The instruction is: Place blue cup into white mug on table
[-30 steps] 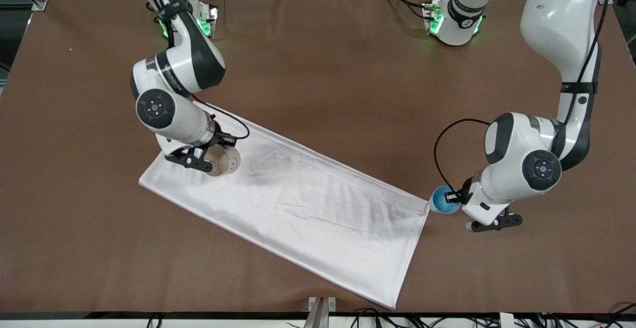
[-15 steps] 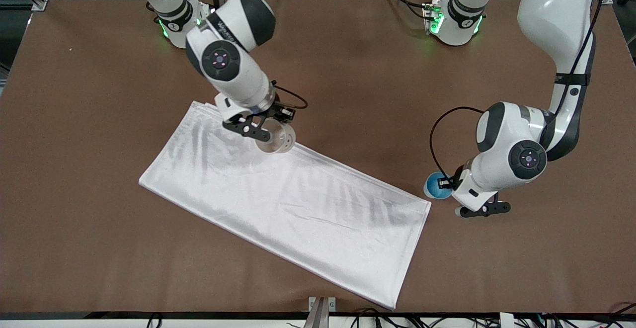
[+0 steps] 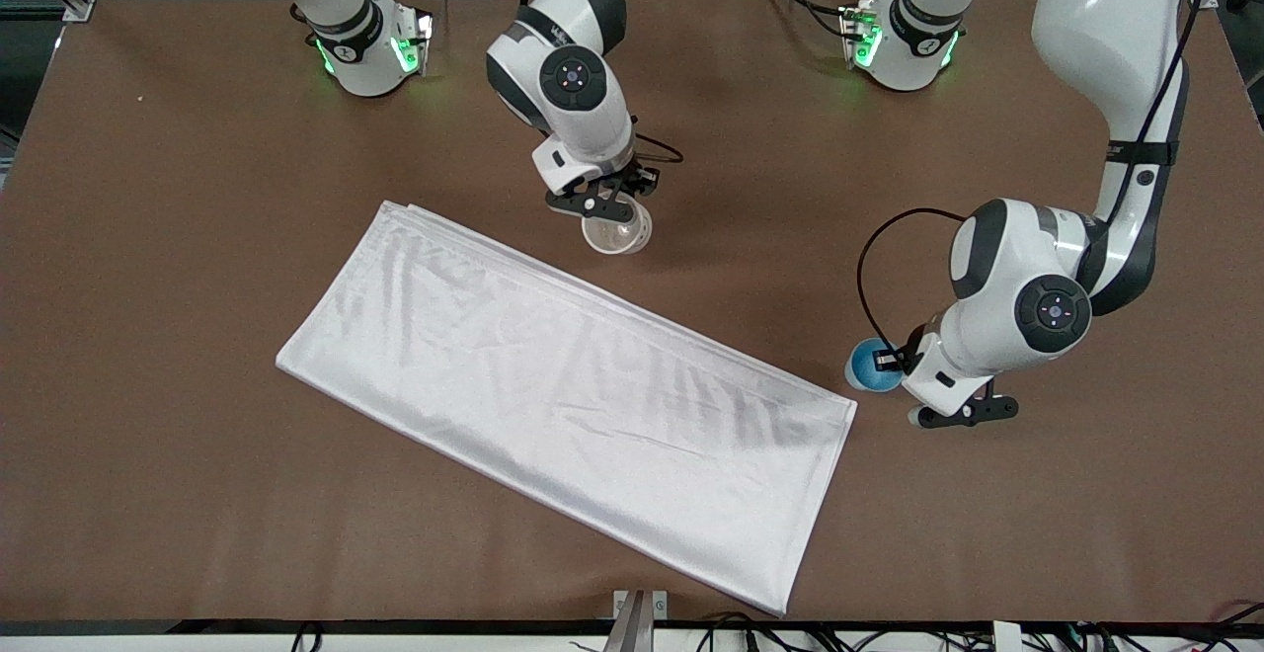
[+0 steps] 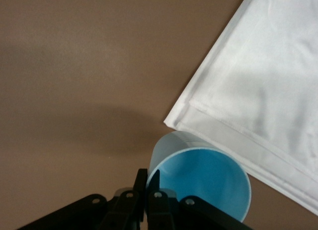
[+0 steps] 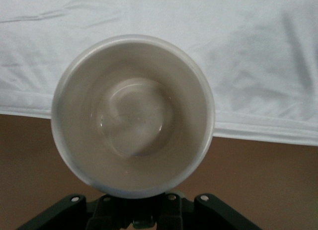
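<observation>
The white mug (image 3: 618,233) hangs upright over the brown table (image 3: 750,188), just off the white cloth's edge on the robots' side. My right gripper (image 3: 598,205) is shut on the mug. The right wrist view looks straight down into the mug (image 5: 133,115), whose beige inside is empty; the right gripper (image 5: 141,206) grips it at its side, with the fingertips hidden under the rim. The blue cup (image 3: 871,366) is beside the cloth's corner toward the left arm's end. My left gripper (image 3: 894,362) is shut on the cup's rim. In the left wrist view the left gripper (image 4: 148,173) pinches the wall of the blue cup (image 4: 208,183).
A white folded cloth (image 3: 553,385) lies slantwise across the middle of the table; its corner (image 4: 208,106) is close to the cup and its edge (image 5: 258,66) shows under the mug. Bare brown table surrounds it.
My right gripper has carried the mug from over the cloth across toward the left arm's end, to over bare table. The left gripper with the cup shifted slightly.
</observation>
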Robot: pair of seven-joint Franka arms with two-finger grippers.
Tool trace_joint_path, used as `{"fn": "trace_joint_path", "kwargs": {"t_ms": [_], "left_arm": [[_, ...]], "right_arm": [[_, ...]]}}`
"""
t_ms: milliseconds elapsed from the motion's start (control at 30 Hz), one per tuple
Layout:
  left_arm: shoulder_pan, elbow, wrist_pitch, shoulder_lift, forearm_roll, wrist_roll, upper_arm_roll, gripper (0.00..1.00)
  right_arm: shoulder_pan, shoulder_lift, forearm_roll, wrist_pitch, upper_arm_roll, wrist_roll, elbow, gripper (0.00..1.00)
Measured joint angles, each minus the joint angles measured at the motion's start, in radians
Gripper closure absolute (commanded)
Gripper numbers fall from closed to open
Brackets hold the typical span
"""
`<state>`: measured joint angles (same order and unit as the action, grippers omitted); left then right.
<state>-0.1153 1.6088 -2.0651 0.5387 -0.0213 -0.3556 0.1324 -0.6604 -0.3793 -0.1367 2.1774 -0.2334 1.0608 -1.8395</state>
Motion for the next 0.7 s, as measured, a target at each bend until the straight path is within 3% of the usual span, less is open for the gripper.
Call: {"fn": "trace_joint_path", "kwargs": {"t_ms": [133, 367, 700], "left_arm": [[0.0, 0.0, 0.0, 0.0, 0.0, 0.0, 0.0, 1.0], [0.0, 0.0, 0.0, 0.0, 0.0, 0.0, 0.0, 1.0], [0.0, 0.003, -0.007, 0.0, 0.0, 0.0, 0.0, 1.0]], "right_arm": [[-0.022, -0.006, 0.051, 0.007, 0.0, 0.019, -0.002, 1.0], [-0.039, -0.03, 0.216, 0.03, 0.0, 0.103, 0.0, 1.0], [-0.078, -0.069, 0.309, 0.036, 0.0, 0.153, 0.066, 1.0]]}}
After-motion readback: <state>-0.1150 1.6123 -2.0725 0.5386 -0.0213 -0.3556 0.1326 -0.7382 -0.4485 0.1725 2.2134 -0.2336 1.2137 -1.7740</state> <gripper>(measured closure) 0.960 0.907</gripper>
